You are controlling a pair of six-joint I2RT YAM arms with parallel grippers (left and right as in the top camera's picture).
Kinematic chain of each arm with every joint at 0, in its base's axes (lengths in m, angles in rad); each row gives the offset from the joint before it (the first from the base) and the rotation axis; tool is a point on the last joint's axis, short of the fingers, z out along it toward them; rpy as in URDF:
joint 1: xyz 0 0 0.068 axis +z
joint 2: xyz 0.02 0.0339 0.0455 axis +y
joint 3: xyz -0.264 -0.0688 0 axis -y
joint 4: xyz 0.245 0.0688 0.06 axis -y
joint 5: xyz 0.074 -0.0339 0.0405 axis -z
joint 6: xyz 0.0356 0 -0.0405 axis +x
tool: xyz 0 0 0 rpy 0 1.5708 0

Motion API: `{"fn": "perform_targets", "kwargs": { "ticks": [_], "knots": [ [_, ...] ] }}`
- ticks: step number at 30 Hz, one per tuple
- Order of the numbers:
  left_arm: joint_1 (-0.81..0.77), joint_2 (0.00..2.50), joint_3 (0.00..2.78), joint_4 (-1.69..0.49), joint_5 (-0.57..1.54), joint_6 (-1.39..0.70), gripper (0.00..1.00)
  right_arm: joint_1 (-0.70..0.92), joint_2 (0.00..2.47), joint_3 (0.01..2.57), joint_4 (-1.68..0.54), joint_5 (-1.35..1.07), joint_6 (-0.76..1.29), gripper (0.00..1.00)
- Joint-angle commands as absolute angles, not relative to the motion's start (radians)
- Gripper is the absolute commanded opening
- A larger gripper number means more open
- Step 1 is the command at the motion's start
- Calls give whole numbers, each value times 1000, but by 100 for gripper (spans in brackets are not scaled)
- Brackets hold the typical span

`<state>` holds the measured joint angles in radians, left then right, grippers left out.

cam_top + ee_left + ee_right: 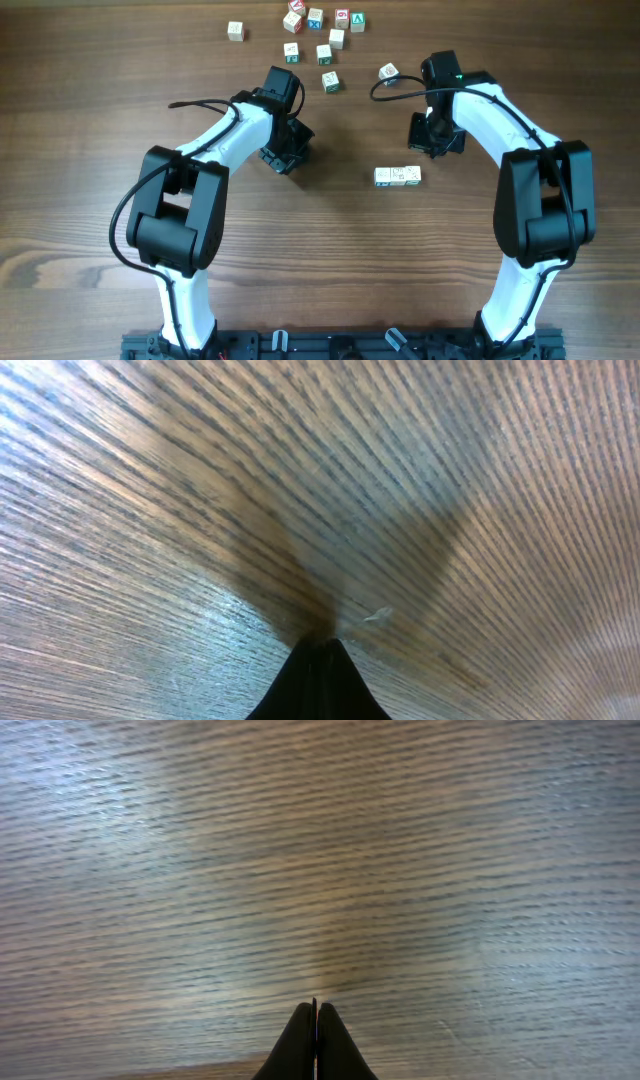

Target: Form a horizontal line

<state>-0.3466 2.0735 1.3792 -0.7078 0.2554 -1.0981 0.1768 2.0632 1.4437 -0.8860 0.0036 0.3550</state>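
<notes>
The horizontal line (397,176) is a short row of three pale letter cubes touching side to side, right of the table's middle. My right gripper (433,140) is just above and right of it, apart from it, shut and empty; its wrist view shows closed fingertips (316,1020) over bare wood. My left gripper (288,152) is far left of the row, shut and empty; its fingertips (318,650) meet in a point close over the wood. No cube shows in either wrist view.
Several loose letter cubes lie scattered at the back: one at the far left (235,31), a cluster (315,18), one (330,81) near the left arm, one (388,72) next to the right arm. The table is brown wood (90,180).
</notes>
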Motion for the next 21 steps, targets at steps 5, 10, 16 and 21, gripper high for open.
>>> {"fn": "perform_targets", "kwargs": {
  "ticks": [5,10,16,21],
  "knots": [
    [-358,2121,1345,-677,189,-1108,4,180,2078,1460,-853,-106,366,4],
    [-358,2121,1345,-677,189,-1108,4,180,2078,1460,-854,-128,366,4],
    [-358,2121,1345,-673,189,-1108,4,180,2078,1460,-857,-204,339,5],
    [-358,2121,1345,-673,189,-1108,4,180,2078,1460,-862,-211,337,5]
  ]
}}
